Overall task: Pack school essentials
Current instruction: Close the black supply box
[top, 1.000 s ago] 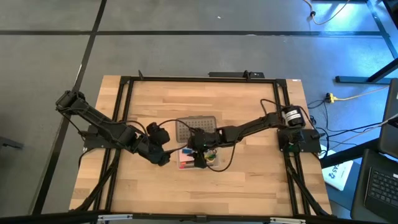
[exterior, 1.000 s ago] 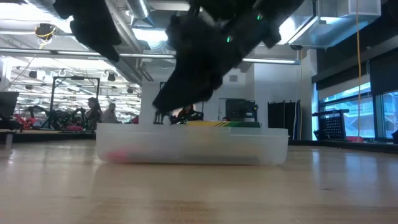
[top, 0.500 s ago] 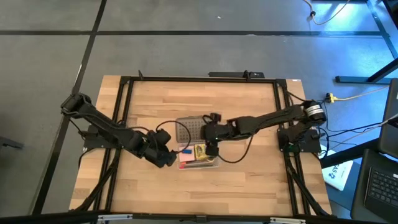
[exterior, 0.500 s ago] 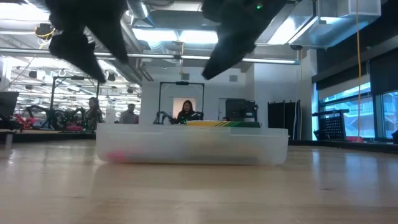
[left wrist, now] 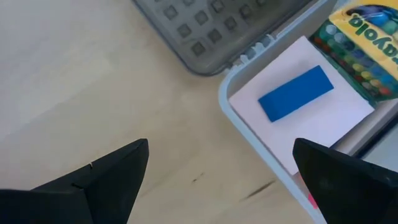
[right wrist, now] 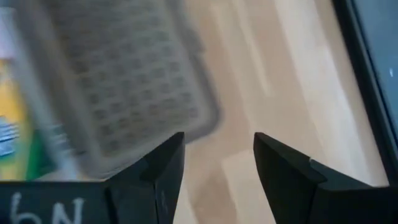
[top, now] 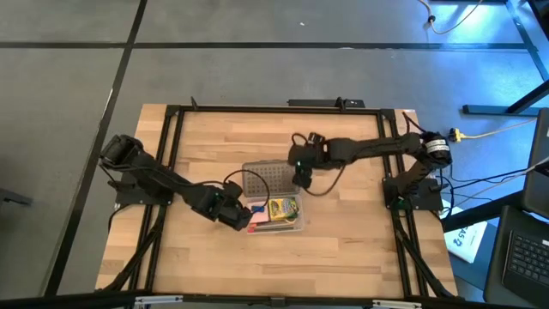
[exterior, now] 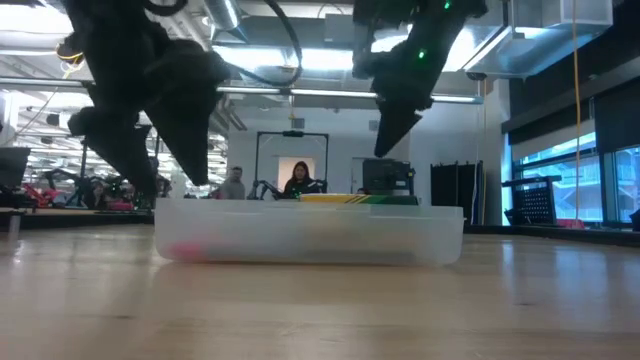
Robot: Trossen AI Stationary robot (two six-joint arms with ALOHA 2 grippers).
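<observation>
Wooden table point(top: 343, 240) with a clear plastic case point(top: 276, 224) near its centre, taken here as the landmark. The case lies open, its grey dotted lid point(top: 268, 179) folded flat on the tabletop along the case's far edge. Left arm: reaches in from the table's left side and ends just beside the case's left end; its gripper point(top: 239, 215) hangs over the bare wood there, fingers point(left wrist: 102, 180) spread wide and holding nothing. Right arm: extends from the table's right side and ends just beyond the lid's far right corner; its gripper point(top: 302, 178) points down over the wood, fingers point(right wrist: 152, 171) parted with an empty gap between them. Contents of the case: a green-and-yellow crayon box point(top: 283, 208) lies flat in the middle, about as close to the right gripper as to the left one. A pale pink square pad point(left wrist: 314, 127) fills the case's left end, closest to the left gripper's open fingers. A small blue block point(left wrist: 296, 93) rests flat on top of the pad, clear of the case wall. Thin items along the case's near side cannot be told apart.
</observation>
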